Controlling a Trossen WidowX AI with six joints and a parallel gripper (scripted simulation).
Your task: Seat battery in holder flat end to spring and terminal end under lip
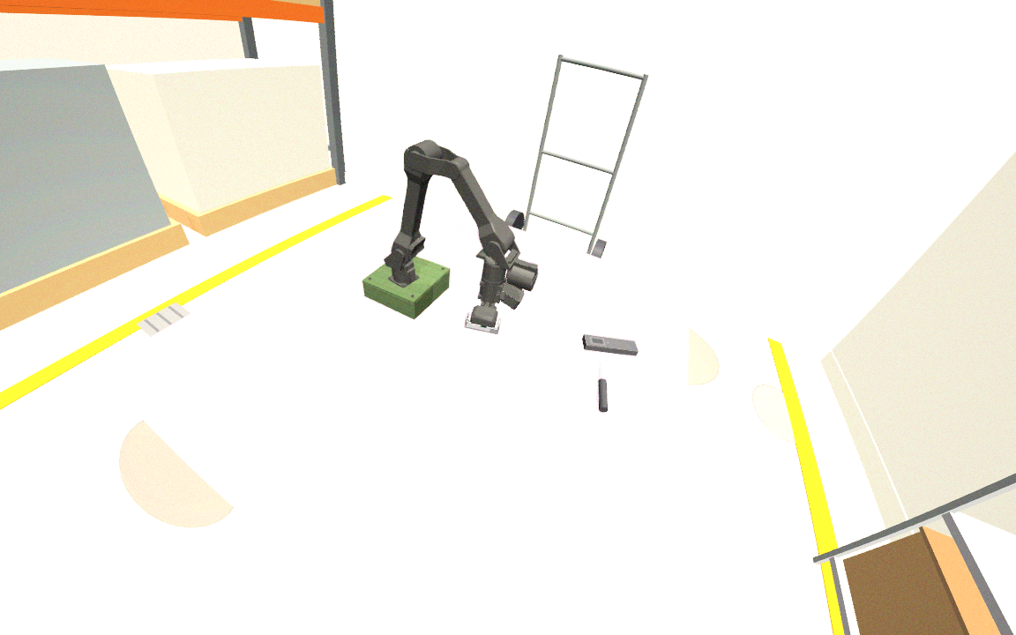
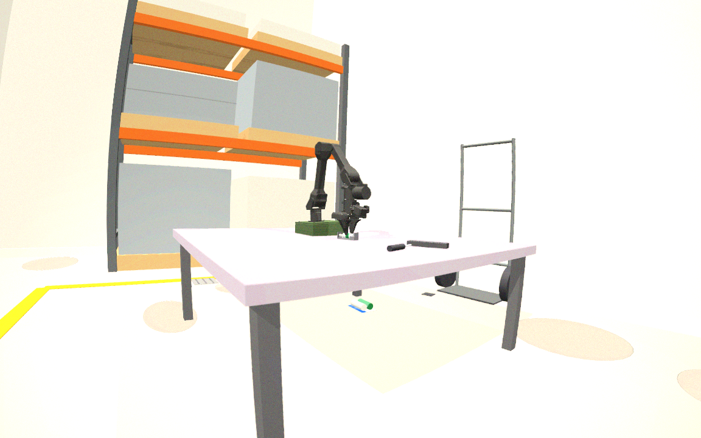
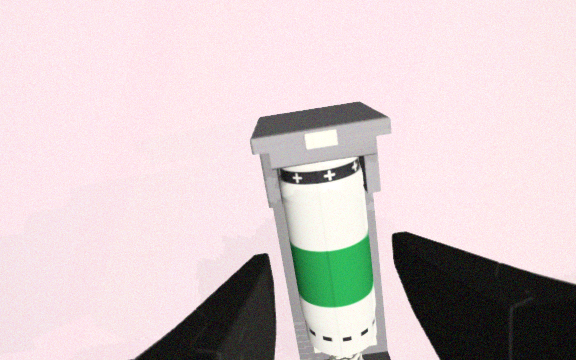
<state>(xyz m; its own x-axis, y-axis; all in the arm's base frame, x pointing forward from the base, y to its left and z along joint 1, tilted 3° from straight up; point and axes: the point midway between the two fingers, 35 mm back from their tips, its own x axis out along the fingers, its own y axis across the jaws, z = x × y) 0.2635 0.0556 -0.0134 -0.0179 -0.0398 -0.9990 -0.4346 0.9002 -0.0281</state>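
Note:
The battery (image 3: 328,235) (image 2: 348,238), white with a green band, lies in the grey holder (image 3: 318,132) (image 1: 482,328) on the table. Its plus-marked end sits under the holder's lip, and its minus-marked end is near the bottom of the wrist view, where the spring is mostly cut off. It lies straight along the holder. My gripper (image 3: 331,257) (image 1: 484,314) (image 2: 348,230) is open, low over the holder. Its two black fingers stand apart on either side, with a gap to the battery and the holder walls.
The arm's green base (image 1: 406,287) (image 2: 314,227) stands just behind the holder. A flat grey bar (image 1: 610,344) (image 2: 428,243) and a dark cylinder (image 1: 601,393) (image 2: 395,247) lie on the table (image 2: 298,266) to the right. A hand truck (image 2: 486,208) stands beyond the table.

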